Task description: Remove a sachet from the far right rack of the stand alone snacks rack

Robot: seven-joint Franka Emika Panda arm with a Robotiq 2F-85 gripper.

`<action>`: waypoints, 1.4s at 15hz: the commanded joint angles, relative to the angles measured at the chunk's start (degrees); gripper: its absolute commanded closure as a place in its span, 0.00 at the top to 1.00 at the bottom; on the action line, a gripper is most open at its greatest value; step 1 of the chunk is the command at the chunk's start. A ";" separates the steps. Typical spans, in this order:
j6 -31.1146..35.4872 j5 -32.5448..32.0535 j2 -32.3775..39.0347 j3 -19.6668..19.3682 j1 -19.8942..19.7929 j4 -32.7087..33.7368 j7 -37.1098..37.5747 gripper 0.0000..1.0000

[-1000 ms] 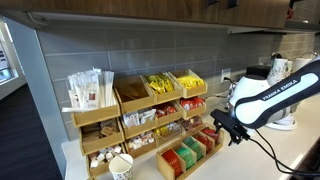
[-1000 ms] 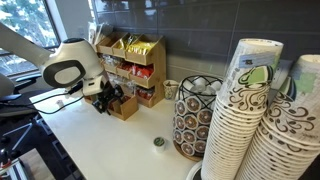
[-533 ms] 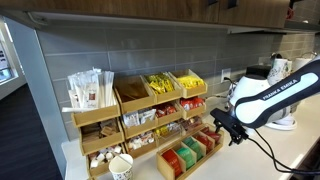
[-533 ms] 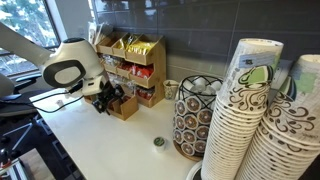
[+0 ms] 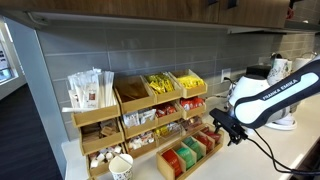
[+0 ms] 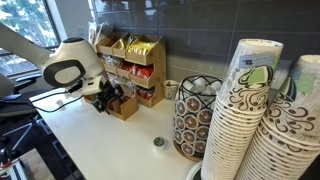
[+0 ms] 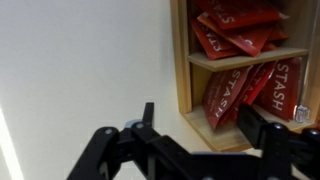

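Although the sachet shows, dark jaws cut off its neighbours.

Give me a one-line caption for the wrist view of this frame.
Open hand poised at a wooden rack of red Stash sachets, with white counter alongside.

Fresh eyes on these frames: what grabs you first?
The towering stacks of patterned paper cups fill the foreground in an exterior view. Next comes the white arm, its gripper at the low wooden rack. In the wrist view, red sachets marked STASH crowd the right side.
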 commanded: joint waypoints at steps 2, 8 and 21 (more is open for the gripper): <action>0.24 0.44 0.81 -0.80 0.97 0.06 0.82 0.71; 0.63 1.10 1.77 -0.91 1.65 0.67 0.53 0.49; 1.17 2.64 3.02 -1.59 3.11 2.04 0.36 0.29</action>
